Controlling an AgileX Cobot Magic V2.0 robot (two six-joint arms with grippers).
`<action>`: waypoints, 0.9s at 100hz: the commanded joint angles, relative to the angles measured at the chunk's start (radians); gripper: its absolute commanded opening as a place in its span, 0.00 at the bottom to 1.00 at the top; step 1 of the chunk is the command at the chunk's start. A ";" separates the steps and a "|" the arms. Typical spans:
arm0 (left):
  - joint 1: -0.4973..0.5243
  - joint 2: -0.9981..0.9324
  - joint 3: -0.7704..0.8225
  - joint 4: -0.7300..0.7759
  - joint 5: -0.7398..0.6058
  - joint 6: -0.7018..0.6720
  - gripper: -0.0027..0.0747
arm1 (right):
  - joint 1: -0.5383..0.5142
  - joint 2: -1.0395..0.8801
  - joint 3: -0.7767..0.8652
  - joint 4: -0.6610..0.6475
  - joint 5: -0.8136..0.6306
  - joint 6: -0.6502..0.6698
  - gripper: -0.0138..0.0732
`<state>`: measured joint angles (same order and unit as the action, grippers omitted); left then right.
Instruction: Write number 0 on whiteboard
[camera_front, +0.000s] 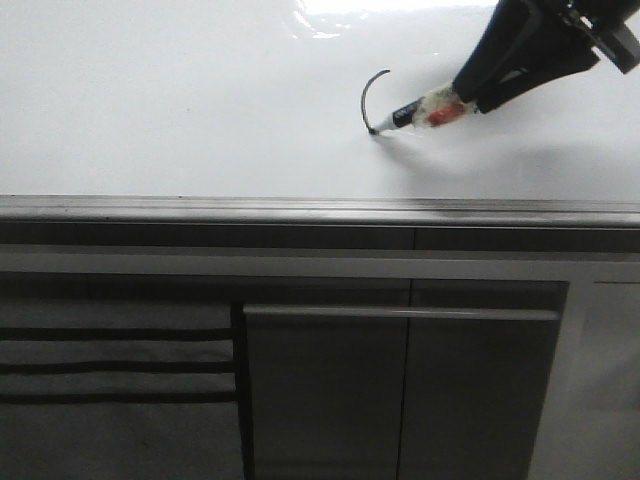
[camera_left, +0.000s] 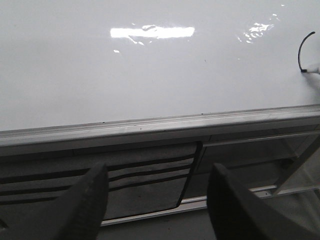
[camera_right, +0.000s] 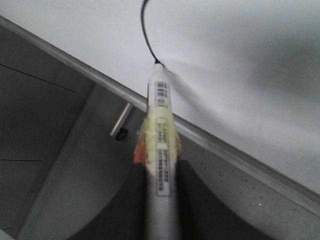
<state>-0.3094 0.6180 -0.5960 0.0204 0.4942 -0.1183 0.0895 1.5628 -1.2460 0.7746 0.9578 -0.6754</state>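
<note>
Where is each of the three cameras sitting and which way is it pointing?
Front view: looks forward over the glossy white whiteboard; the right gripper enters from the upper right, holding a taped white marker pen at the end of a thin black curved stroke.
Left wrist view: sits on the left arm, facing the whiteboard; dark open fingers of the left gripper show below.
Right wrist view: looks down the marker pen to its tip.
All three share the stroke.
</note>
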 joint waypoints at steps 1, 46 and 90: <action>0.002 0.005 -0.026 0.013 -0.074 0.002 0.55 | -0.044 -0.056 -0.046 -0.022 -0.062 0.030 0.14; 0.002 0.005 -0.026 0.015 -0.074 0.002 0.55 | 0.067 -0.128 -0.127 0.017 -0.002 -0.025 0.14; -0.228 0.013 -0.061 -0.338 0.007 0.584 0.55 | 0.294 -0.416 0.205 -0.001 0.178 -0.501 0.14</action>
<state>-0.4667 0.6180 -0.5974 -0.2536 0.5120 0.3737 0.3525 1.1944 -1.0447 0.7467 1.1301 -1.0569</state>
